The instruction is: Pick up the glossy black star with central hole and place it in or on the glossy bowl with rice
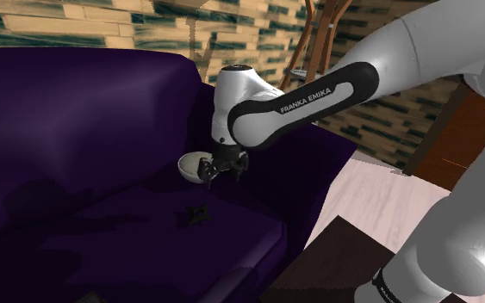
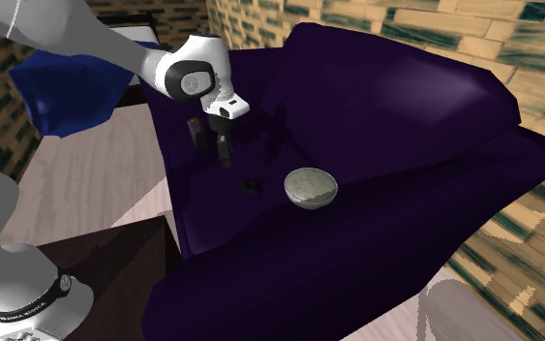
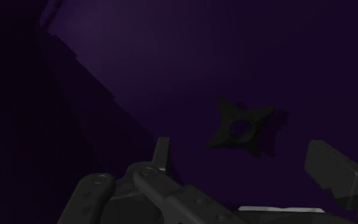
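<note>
One black star (image 2: 252,185) and one bowl (image 2: 311,188) lie on the purple sofa (image 2: 406,126).

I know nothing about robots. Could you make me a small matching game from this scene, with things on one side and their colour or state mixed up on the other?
Things:
1 star
2 bowl
3 gripper
4 sofa

Descriptions:
A open, holding nothing
B dark purple
C black, lying flat on the seat
D pale and round

Pairs: 1-C, 2-D, 3-A, 4-B
</note>
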Available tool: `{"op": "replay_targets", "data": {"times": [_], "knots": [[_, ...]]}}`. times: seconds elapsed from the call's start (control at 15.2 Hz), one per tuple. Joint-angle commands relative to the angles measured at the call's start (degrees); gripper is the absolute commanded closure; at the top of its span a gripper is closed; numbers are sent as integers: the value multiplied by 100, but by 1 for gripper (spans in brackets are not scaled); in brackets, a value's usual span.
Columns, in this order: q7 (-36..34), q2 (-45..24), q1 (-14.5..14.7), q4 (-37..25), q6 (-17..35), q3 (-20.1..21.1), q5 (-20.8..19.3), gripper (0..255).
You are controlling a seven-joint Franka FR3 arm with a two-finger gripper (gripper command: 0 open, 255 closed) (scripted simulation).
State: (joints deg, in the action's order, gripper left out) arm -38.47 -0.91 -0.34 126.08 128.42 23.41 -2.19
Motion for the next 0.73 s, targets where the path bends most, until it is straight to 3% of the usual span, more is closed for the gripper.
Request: {"op": "replay_targets", "data": {"times": [0.0, 0.66], "knots": [[-435, -537, 67, -374, 97, 50, -258, 0], [-1822, -2825, 748, -2399, 130, -270, -1105, 0]]}}
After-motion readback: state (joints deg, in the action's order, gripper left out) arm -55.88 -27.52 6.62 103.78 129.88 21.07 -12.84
